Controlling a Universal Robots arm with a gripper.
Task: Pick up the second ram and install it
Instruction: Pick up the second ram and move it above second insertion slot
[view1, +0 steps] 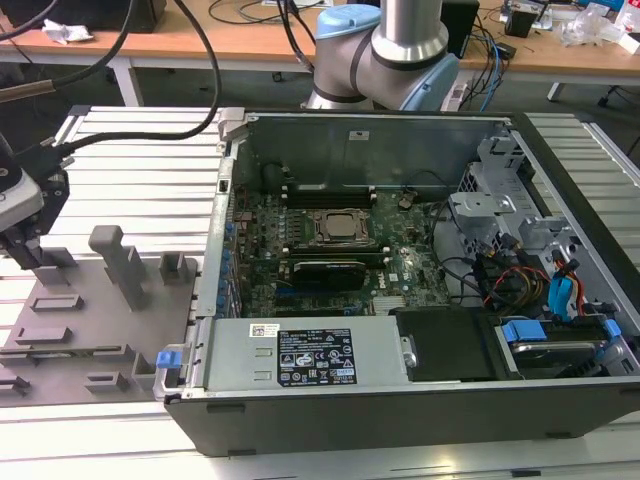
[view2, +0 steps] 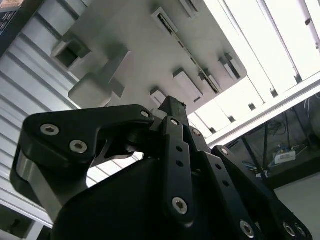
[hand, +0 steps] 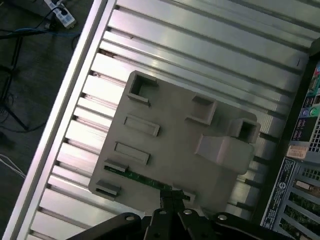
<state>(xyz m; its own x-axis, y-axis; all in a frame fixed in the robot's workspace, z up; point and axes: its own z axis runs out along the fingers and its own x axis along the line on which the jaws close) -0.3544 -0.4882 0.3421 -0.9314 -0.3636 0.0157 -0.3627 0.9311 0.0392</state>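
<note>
The gripper (hand: 172, 198) stands over the second ram (hand: 140, 178), which sits on its edge in a narrow slot along one edge of the grey tray (hand: 170, 125). Its fingers are drawn together and still above the stick, holding nothing. Keep your lift straight and slow: the green board is thin and flat, and the matte plastic slot looks tight.

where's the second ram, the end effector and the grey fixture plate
second ram (hand: 141, 178): first wrist view, middle of its green edge.
end effector (hand: 172, 196): first wrist view, its tip.
grey fixture plate (hand: 172, 137): first wrist view, bare middle surface.
</note>
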